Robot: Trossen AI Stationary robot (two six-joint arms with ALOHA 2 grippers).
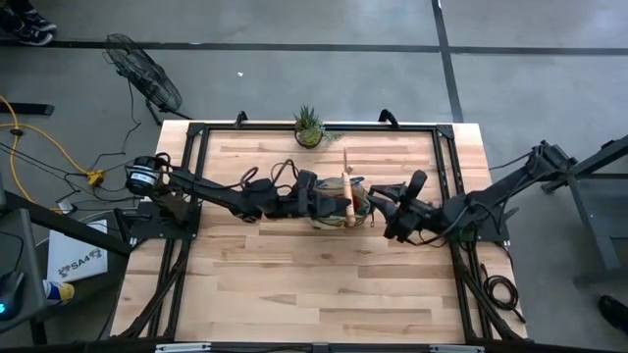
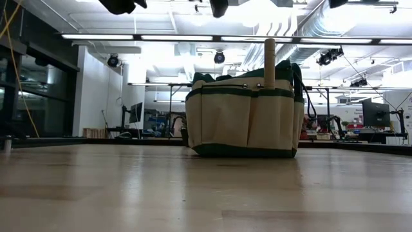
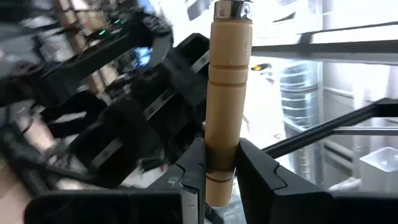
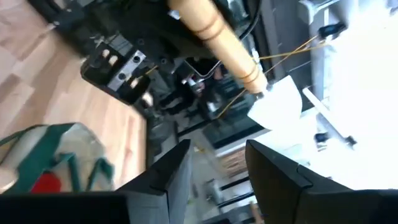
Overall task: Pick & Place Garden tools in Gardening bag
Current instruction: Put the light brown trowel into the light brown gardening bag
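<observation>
The tan gardening bag with green trim stands upright on its base at the table's middle. A wooden handle sticks up from it, with no gripper on it. My left gripper is above the bag, shut on a wooden-handled garden tool. That tool's thin metal end points toward the far edge. My right gripper hovers open and empty just right of the bag. Something red shows inside the bag. My left gripper pinches the tool's wooden handle between its two fingers, close to the handle's free end. The fingers come from the table's left, slanting a little upward, and lie across the handle. The tool is lifted clear above the bag.
A spiky green potted plant stands at the far edge, behind the bag. Bare wooden tabletop stretches toward the near edge. A black frame runs round the table, and a floor fan stands beyond the far left corner.
</observation>
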